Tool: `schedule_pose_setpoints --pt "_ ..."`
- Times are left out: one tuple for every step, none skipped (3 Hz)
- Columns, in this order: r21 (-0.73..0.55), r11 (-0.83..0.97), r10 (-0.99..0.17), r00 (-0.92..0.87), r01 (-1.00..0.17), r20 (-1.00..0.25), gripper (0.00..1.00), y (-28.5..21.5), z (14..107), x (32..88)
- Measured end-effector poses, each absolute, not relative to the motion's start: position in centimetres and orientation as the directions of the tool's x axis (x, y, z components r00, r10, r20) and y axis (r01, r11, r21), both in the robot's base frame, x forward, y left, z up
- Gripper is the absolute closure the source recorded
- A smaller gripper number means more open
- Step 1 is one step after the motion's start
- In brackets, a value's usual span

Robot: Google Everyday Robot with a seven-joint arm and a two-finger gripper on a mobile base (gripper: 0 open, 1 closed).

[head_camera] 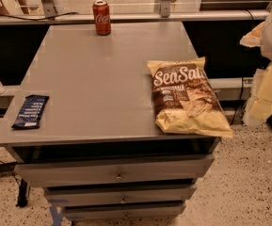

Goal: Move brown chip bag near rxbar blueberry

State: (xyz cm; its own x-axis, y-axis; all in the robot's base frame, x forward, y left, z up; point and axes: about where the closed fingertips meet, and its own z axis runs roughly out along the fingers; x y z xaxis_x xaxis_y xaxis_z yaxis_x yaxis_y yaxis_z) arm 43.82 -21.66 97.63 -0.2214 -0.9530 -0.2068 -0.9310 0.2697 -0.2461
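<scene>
The brown chip bag (187,98) lies near right on the table (93,74), well apart from the rxbar blueberry (30,111) at near left (a red can (101,17) stands far back). The reach looks not yet begun: the gripper (267,91) hangs right of the table, whether wide or narrow I cannot tell, and must next come over the bag.

"Sea Salt" on brown chip bag (186,95)

On the table (98,79) the soda can (101,17) sits at 12 o'clock, the brown chip bag (187,98) at 4, and the rxbar blueberry (31,111) at 8. The gripper (266,95) is off the table, past 3.
</scene>
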Motion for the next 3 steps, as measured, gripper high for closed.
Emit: schedule_pose_setpoints --pt "-0.246 0.270 -0.953 -0.221 -0.931 -0.207 0.00 -21.7 97.6 43.8" --pt "-0.245 0.312 -0.932 -0.244 -0.918 -0.269 0.00 -21.1 96.9 45.0" --pt "-0.196 0.391 -0.867 -0.288 -0.899 -0.406 0.00 -19.2 95.1 48.6"
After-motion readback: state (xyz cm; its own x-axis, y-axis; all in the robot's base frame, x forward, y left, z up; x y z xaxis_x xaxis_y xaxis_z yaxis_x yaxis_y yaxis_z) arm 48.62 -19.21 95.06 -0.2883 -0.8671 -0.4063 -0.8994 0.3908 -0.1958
